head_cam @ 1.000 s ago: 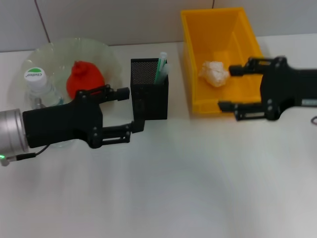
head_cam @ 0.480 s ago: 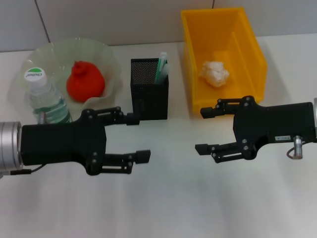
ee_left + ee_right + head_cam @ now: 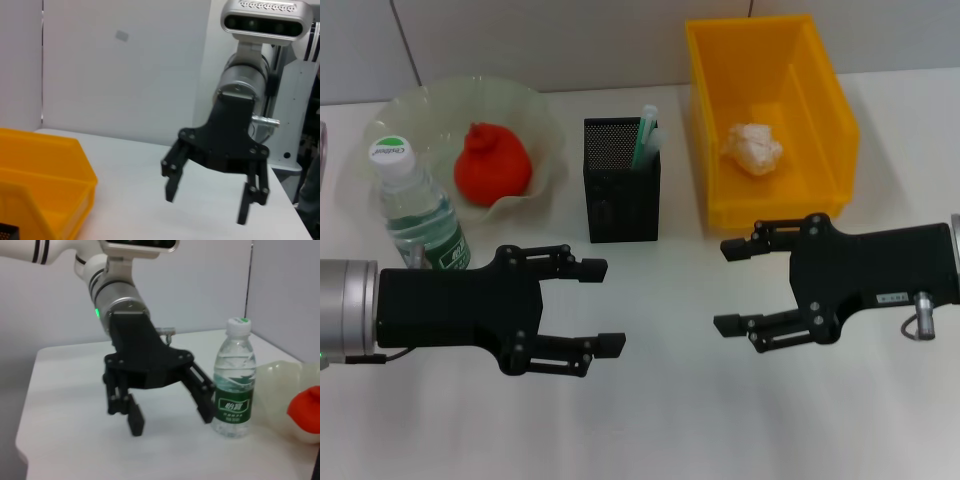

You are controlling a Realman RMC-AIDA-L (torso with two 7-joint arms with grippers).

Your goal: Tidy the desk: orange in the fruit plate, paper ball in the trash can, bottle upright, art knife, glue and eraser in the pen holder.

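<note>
Beside the fruit plate stands a green-labelled bottle, lettering unreadable

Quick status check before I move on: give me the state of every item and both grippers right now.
orange: lying in the fruit plate.
paper ball: inside the trash can.
bottle: upright on the desk, cap on, beside the plate.
pen holder: upright, with a green-and-white stick-like item poking out.
left gripper: open, empty, above the desk.
right gripper: open, empty, in front of the trash can.
</note>
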